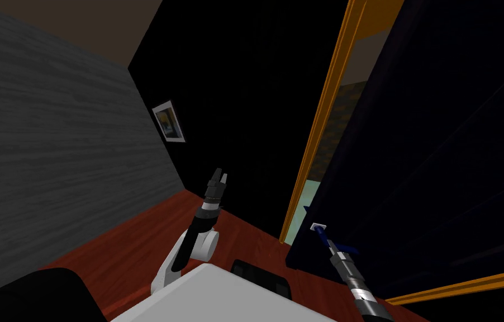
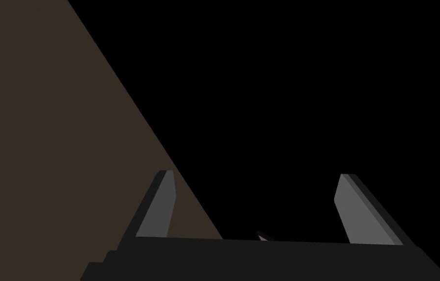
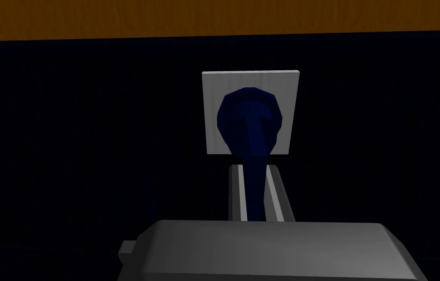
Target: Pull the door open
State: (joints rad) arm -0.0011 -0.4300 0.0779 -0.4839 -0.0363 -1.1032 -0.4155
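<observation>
Clamping blue handle (image 3: 249, 117) w/ right claw (image 3: 254, 170); handle end hidden.

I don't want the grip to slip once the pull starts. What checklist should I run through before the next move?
1. Grip: the right tool is shut on the dark blue lever handle, both fingers pressing its sides: ok.
2. Grip place: on the lever's arm, apart from the grey square plate: ok.
3. Latch: the dark navy door stands off the orange door frame, a gap between them: ok.
4. Other arm: the left tool is open, raised to the left, apart from the door: ok.
5. How deep the handle sits between the fingers: cannot tell, the tool's body hides it.
</observation>
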